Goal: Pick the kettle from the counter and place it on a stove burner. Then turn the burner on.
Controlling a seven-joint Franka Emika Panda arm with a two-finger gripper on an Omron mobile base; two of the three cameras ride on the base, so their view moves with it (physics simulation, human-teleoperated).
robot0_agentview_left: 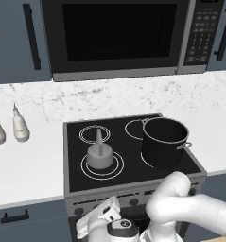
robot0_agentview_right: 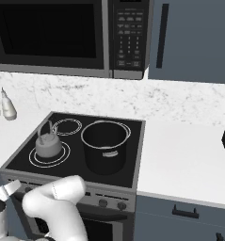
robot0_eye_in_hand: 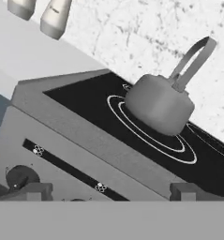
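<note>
The pale-grey kettle (robot0_agentview_left: pixel 100 158) (robot0_agentview_right: pixel 48 146) (robot0_eye_in_hand: pixel 160 103) stands upright on the large front-left stove burner (robot0_agentview_left: pixel 115 170) (robot0_agentview_right: pixel 36 162) (robot0_eye_in_hand: pixel 151 140), its thin handle pointing up. My gripper (robot0_agentview_left: pixel 93 218) (robot0_agentview_right: pixel 3 190) (robot0_eye_in_hand: pixel 108 194) hangs low in front of the stove's control panel, below and apart from the kettle. Its fingertips (robot0_eye_in_hand: pixel 31 190) stand wide apart with nothing between them, so it is open. A round dark knob (robot0_eye_in_hand: pixel 19 177) sits just ahead of the left fingertip. The white marble counter (robot0_agentview_left: pixel 24 165) (robot0_agentview_right: pixel 180 160) flanks the cooktop.
A tall black stockpot (robot0_agentview_left: pixel 164 142) (robot0_agentview_right: pixel 104 143) occupies the front-right burner. Two white bottles (robot0_agentview_left: pixel 20 125) (robot0_agentview_right: pixel 8 108) (robot0_eye_in_hand: pixel 55 18) stand on the left counter. A microwave (robot0_agentview_left: pixel 119 35) hangs above. More knobs (robot0_agentview_left: pixel 133 202) (robot0_agentview_right: pixel 103 203) line the stove front.
</note>
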